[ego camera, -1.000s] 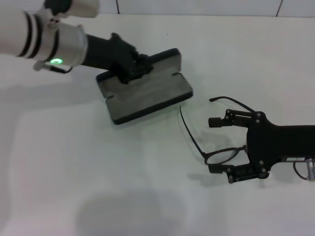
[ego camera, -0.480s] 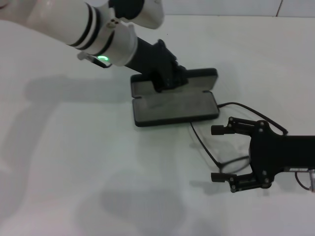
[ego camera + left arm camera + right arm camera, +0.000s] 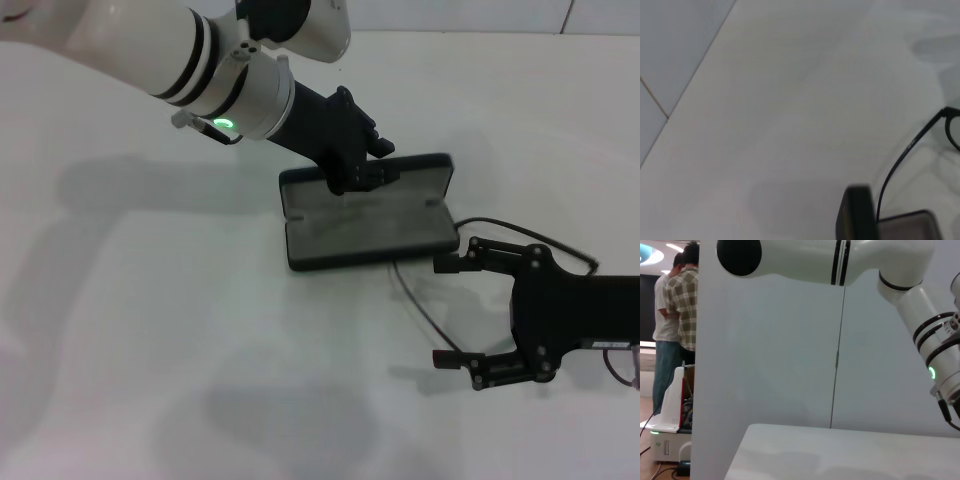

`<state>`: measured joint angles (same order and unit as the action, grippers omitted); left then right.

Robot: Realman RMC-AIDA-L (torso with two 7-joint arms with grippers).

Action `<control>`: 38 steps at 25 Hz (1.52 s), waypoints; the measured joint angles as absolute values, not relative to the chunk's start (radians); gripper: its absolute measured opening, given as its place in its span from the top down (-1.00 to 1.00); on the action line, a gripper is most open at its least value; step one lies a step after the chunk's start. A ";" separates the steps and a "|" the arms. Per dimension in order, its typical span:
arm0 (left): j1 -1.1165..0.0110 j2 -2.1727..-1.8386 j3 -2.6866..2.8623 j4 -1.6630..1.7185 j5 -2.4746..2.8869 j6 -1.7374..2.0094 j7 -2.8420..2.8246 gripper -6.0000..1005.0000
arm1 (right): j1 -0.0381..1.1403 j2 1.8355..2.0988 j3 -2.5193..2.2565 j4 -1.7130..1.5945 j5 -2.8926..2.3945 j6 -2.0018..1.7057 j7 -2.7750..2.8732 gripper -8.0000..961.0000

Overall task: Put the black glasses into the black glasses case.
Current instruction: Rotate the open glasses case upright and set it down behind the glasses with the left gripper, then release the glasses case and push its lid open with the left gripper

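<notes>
The black glasses case [image 3: 370, 228] lies open on the white table, grey lining up, its lid raised at the far side. My left gripper [image 3: 355, 176] is partly open at the lid's edge near the hinge. The black glasses [image 3: 413, 300] lie just right of the case. Their temple arms show, while the lenses are mostly hidden under my right gripper [image 3: 438, 310]. That gripper is open, with one finger on each side of the frame. In the left wrist view a temple arm [image 3: 897, 170] curves toward the case corner [image 3: 910, 227].
The white table [image 3: 150, 330] extends left of and in front of the case. A white wall lies behind it. The right wrist view shows my left arm [image 3: 910, 300], the wall and people standing far off.
My left gripper has pulled the open case to the right, so it now sits beside the glasses and the right gripper. The right gripper has shifted slightly right, still open.
</notes>
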<state>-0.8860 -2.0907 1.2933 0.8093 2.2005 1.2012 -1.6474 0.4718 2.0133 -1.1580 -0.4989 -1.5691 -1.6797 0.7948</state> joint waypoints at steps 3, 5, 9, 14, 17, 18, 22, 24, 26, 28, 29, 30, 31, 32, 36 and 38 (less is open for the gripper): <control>-0.891 -2.087 1.293 0.810 2.200 1.213 -1.683 0.32 | 0.476 2.013 -1.158 -0.499 -1.569 -1.679 0.795 -0.81; -0.892 -2.087 1.292 0.815 2.197 1.220 -1.691 0.30 | 0.478 2.013 -1.158 -0.500 -1.569 -1.677 0.797 -0.81; -0.870 -2.087 1.275 0.843 2.114 1.244 -1.687 0.21 | 0.479 2.012 -1.155 -0.506 -1.569 -1.675 0.797 -0.81; -0.784 -2.087 1.219 0.880 1.972 1.269 -1.628 -0.02 | 0.479 2.010 -1.119 -0.536 -1.567 -1.684 0.808 -0.81; -0.755 -2.090 1.208 0.870 1.949 1.223 -1.615 -0.02 | 0.482 2.008 -1.104 -0.556 -1.567 -1.691 0.829 -0.81; -0.755 -2.090 1.210 0.858 1.951 1.202 -1.622 -0.02 | 0.485 2.008 -1.104 -0.561 -1.567 -1.692 0.834 -0.81; -0.767 -2.091 1.232 0.786 1.984 1.145 -1.633 -0.02 | 0.494 2.010 -1.112 -0.567 -1.575 -1.688 0.836 -0.81; -0.771 -2.090 1.248 0.764 1.992 1.136 -1.636 -0.02 | 0.495 2.010 -1.114 -0.567 -1.576 -1.685 0.836 -0.81; -0.774 -2.090 1.262 0.747 1.995 1.135 -1.640 -0.02 | 0.495 2.009 -1.114 -0.567 -1.576 -1.685 0.837 -0.81; -0.778 -2.089 1.271 0.736 2.001 1.149 -1.643 -0.02 | 0.496 2.009 -1.114 -0.567 -1.577 -1.684 0.837 -0.81; -0.781 -2.089 1.273 0.731 2.004 1.158 -1.645 -0.01 | 0.496 2.009 -1.114 -0.567 -1.577 -1.684 0.837 -0.81; -0.786 -2.089 1.276 0.725 2.006 1.163 -1.648 -0.01 | 0.498 2.009 -1.114 -0.565 -1.577 -1.683 0.836 -0.81; -0.790 -2.089 1.279 0.719 2.010 1.166 -1.652 -0.01 | 0.500 2.009 -1.114 -0.562 -1.577 -1.683 0.834 -0.81; -0.794 -2.089 1.279 0.713 2.015 1.164 -1.656 -0.01 | 0.502 2.009 -1.114 -0.560 -1.578 -1.683 0.832 -0.81; -0.816 -2.092 1.282 0.679 2.056 1.149 -1.676 -0.01 | 0.505 2.010 -1.115 -0.558 -1.581 -1.683 0.825 -0.81; -0.825 -2.092 1.288 0.662 2.064 1.153 -1.680 -0.01 | 0.504 2.011 -1.115 -0.557 -1.581 -1.683 0.824 -0.81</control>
